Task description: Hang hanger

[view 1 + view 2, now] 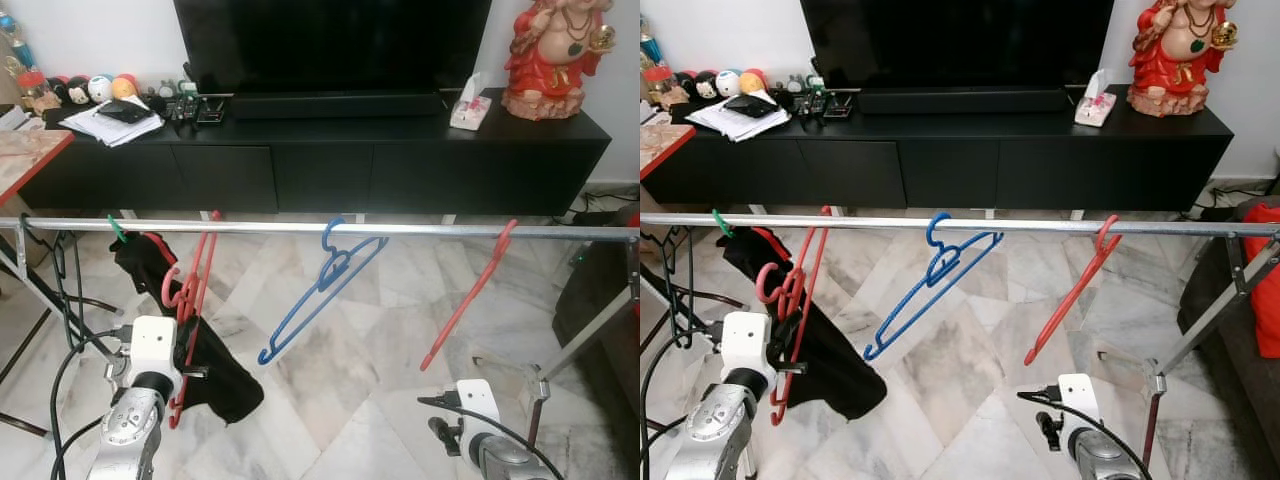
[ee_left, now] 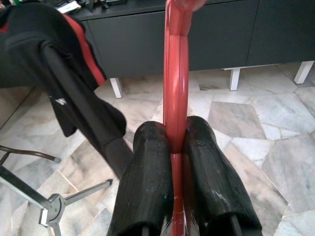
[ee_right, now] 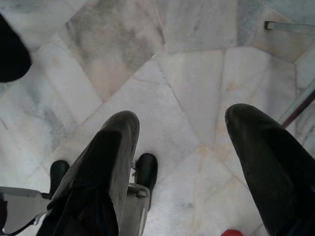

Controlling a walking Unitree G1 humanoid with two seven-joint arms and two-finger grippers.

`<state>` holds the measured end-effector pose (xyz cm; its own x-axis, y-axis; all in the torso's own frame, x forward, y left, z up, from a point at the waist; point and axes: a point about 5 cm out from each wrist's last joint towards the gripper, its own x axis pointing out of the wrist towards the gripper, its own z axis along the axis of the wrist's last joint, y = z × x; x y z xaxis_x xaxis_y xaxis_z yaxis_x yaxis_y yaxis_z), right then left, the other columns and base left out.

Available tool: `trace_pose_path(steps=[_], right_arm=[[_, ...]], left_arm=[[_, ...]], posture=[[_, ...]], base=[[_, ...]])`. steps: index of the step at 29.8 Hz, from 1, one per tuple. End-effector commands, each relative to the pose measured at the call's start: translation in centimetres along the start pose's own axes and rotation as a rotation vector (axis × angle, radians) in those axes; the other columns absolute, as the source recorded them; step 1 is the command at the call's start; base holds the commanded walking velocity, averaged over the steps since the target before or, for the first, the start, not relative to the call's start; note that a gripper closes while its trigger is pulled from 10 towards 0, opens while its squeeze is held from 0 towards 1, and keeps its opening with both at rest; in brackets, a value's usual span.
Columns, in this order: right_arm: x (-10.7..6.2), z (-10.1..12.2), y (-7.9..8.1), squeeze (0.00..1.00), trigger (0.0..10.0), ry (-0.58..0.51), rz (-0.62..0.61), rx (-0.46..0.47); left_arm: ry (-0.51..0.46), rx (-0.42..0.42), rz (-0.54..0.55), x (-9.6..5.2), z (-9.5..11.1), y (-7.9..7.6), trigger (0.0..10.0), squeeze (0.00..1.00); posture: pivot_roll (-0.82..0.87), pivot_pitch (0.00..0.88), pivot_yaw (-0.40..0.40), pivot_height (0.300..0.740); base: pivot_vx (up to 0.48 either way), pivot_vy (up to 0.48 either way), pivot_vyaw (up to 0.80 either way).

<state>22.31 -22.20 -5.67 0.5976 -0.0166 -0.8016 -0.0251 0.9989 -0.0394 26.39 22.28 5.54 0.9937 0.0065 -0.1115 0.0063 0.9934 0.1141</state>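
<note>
Beneath the rail (image 1: 300, 227), our left gripper (image 2: 178, 147) pinches a red hanger (image 1: 190, 300) beside the black garment (image 1: 215, 370); right gripper (image 3: 182, 157) spread. We should lift its hook squarely over.

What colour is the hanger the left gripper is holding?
Red. The hanger clamped in the left gripper shows best in the left wrist view.

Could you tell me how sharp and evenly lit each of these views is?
Left eye view: sharp, even daylight, TV dark and glare-free. Left wrist view: fingers gripping the red hanger are soft, background crisp. Right wrist view: open fingers blurred and shadowed, marble floor in focus.
</note>
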Motion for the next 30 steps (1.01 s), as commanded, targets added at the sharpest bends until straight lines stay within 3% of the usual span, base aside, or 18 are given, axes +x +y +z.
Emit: trace_pose_path(steps=[1,10,30], right_arm=[[-0.02,0.05,-0.07,0.00,10.0,-0.005,-0.001,0.001],[-0.03,-0.02,-0.10,0.00,10.0,-0.004,0.001,-0.001],[-0.05,0.02,-0.23,0.00,10.0,0.000,0.005,-0.011]], left_arm=[[-0.017,0.005,0.011,0.21,0.46,0.08,10.0,0.00],[-0.017,0.002,0.018,0.16,0.53,-0.07,10.0,0.00],[0.000,-0.029,0.031,-0.19,0.13,0.16,10.0,0.00]], posture=[[-0.08,0.000,0.047,0.740],[-0.09,0.000,0.047,0.740],[-0.08,0.000,0.032,0.740]], base=[[0.000,-0.304,0.00],[0.000,-0.303,0.00],[0.000,0.000,0.00]])
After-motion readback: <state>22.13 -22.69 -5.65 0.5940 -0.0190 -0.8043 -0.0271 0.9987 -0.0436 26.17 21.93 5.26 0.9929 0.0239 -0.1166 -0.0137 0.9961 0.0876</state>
